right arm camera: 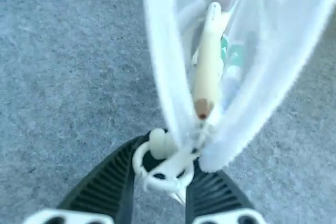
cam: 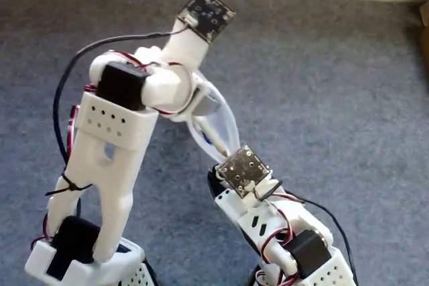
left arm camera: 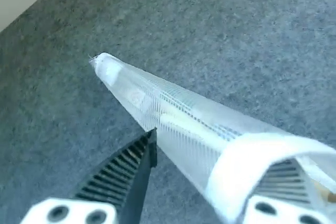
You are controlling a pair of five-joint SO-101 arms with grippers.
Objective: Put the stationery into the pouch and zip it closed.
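In mid-air: L gripper (left arm camera: 210, 156) is open at pouch (left arm camera: 157, 98); R gripper (right arm camera: 170, 158), at its 5 o'clock, pinches zip pull (right arm camera: 157, 174) (mouth gaping). Risk: grip slips, pen (right arm camera: 210, 61) drops.

The high view came from a fixed camera above the grey surface (cam: 348, 65), angled steeply down, with the left arm (cam: 107, 145) and right arm (cam: 281, 232) close beneath it. The left wrist camera looked along the left gripper (left arm camera: 215, 150) at the pouch (left arm camera: 173, 114) from very near, with the surface beyond. The right wrist camera looked along the right gripper (right arm camera: 170, 161) at the pouch's zipper end at close range. All three views shared the pouch and the grey surface.
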